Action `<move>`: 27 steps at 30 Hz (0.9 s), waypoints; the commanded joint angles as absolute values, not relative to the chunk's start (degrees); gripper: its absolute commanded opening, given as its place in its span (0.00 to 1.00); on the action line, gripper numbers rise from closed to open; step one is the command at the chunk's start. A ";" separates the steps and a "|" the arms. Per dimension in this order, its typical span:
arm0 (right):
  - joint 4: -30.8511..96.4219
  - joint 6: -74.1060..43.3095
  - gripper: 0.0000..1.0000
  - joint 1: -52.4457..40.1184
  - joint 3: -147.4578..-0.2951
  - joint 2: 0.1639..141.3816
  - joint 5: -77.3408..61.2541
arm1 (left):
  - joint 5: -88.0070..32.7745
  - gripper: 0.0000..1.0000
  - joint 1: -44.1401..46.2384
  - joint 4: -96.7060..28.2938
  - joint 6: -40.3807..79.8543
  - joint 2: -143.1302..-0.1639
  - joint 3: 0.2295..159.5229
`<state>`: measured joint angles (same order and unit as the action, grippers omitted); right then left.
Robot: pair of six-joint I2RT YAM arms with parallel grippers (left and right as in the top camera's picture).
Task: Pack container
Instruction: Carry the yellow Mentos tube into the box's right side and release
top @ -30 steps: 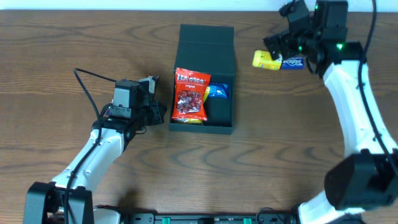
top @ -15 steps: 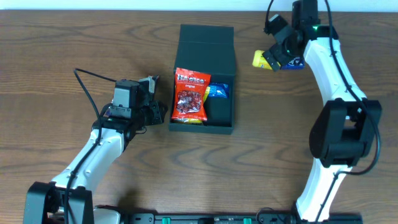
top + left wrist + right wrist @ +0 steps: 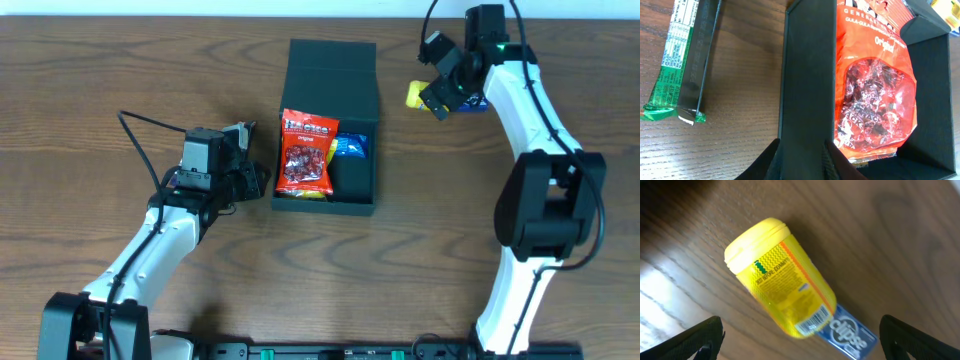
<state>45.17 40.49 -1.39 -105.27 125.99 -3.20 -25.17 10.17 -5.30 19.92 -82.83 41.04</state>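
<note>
Swinging in over the last second, the right gripper (image 3: 802,339) hung jaws wide above the yellow tub (image 3: 780,287), which overlapped a blue "eclipse" packet (image 3: 852,335), so a pick looked imminent. The left gripper (image 3: 802,161) hadn't budged, hovering part open just left of the container (image 3: 330,70), open mid-table. Inside, a red bag (image 3: 872,85) read "Original"; a green bar (image 3: 682,60) lay outside.
</note>
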 commanded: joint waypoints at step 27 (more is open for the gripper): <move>39.88 43.09 0.84 -1.15 -106.06 134.32 -9.50 | -25.56 0.27 10.04 -5.10 22.35 -82.32 40.99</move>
